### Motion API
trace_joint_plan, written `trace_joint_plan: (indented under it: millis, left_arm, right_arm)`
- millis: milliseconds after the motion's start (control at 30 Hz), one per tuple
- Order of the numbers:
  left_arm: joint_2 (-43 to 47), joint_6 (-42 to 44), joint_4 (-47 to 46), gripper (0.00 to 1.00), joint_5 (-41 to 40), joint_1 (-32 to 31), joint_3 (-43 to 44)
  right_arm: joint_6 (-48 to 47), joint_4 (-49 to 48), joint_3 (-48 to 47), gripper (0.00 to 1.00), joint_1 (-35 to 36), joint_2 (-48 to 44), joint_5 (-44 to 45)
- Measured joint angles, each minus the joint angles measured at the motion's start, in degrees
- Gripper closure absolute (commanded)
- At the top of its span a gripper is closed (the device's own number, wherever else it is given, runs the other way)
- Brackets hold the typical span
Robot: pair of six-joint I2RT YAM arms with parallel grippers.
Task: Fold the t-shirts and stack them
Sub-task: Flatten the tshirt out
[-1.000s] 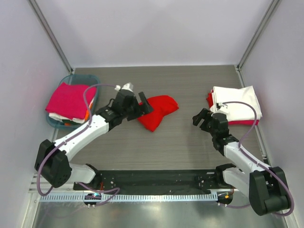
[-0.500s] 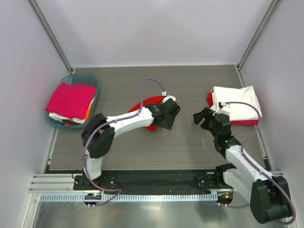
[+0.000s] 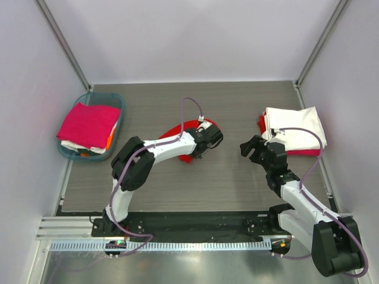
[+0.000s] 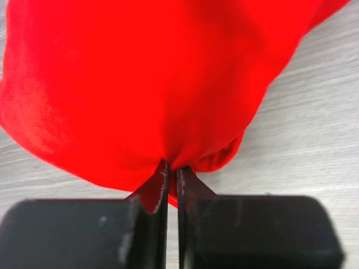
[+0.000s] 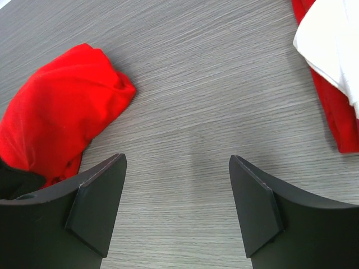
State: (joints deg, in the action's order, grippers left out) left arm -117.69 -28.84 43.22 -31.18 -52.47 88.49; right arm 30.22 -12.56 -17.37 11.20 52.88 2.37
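The left fingers [image 4: 151, 224] pinch the crumpled red t-shirt [image 4: 140, 84], while the right fingers [image 5: 95, 196] gape empty above the bench [image 5: 185, 84].

White links [image 3: 170, 146], black end effectors [image 5: 177, 162], mauve cables [image 3: 190, 99].

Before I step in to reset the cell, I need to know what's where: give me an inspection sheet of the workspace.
Surface: grey table, bare between items.
Job's things: red t-shirt crumpled mid-table; white t-shirt folded atop second red shirt, right side; magenta t-shirt topping the pile in teal basket, left.
Clutter: nothing seen.
Grippers: left gripper shut on the red t-shirt's edge; right gripper open over bare table.
Cables: lilac cables looped along both arms.
Surroundings: white walls, metal corner posts.
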Motion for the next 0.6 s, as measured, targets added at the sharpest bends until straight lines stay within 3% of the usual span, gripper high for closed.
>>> trace_joint_plan:
  millis: [233, 400, 500, 533, 600]
  left_arm:
    - [9.51, 0.35, -1.07, 1.0, 6.99, 0.42, -3.26]
    - [18.14, -1.03, -2.25, 1.0, 19.61, 0.94, -0.07]
    - [24.57, -4.92, -7.76, 0.99, 32.57, 5.31, -2.08]
    - [27.17, -7.23, -10.34, 0.96, 36.22, 8.55, -4.24]
    - [32.76, -11.72, -16.48, 0.74, 41.51, 17.59, -10.86]
  right_arm:
    - [0.0, 0.04, 0.0, 0.18, 0.0, 0.0, 0.04]
    - [0.0, 0.15, 0.0, 0.18, 0.0, 0.0, 0.04]
    - [0.0, 0.17, 0.0, 0.18, 0.0, 0.0, 0.04]
    - [0.0, 0.2, 0.0, 0.18, 0.0, 0.0, 0.04]
    - [0.0, 0.2, 0.0, 0.18, 0.0, 0.0, 0.04]
